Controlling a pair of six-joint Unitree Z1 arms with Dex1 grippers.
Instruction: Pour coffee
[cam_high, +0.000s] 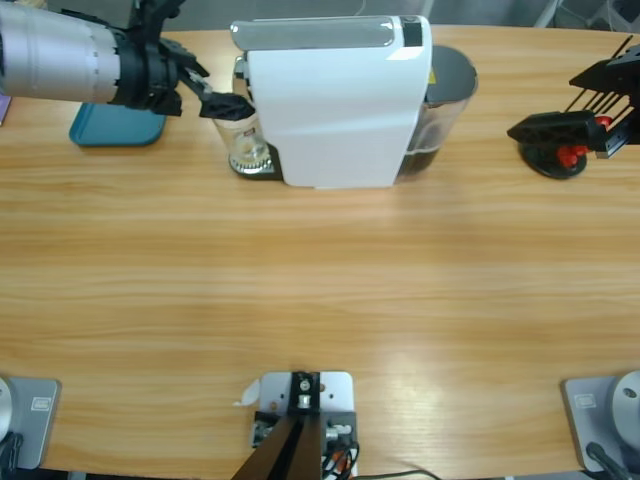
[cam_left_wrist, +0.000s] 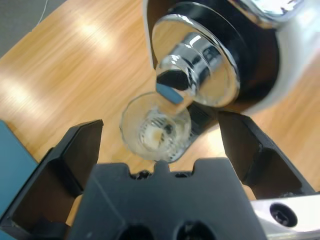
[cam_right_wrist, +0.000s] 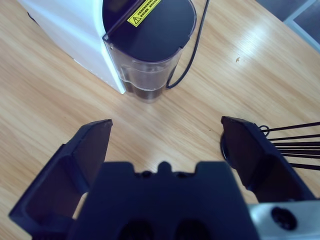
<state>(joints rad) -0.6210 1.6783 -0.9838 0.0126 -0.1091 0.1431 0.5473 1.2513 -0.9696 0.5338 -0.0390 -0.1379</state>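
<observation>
Under the chrome spout of the white coffee machine stands a clear glass cup, upright on the drip tray — thin-walled, light, smooth, judged fragile and slippery. Best hold: across its side wall, below the rim, with gentle squeeze. Contents: none; the pale pattern at the bottom is the glass base and the drip tray seen through it. Left gripper hovers above the cup, jaws spread wide, holding nothing. Right gripper is likewise wide and empty, well apart, facing the machine's water tank — contents unclear.
</observation>
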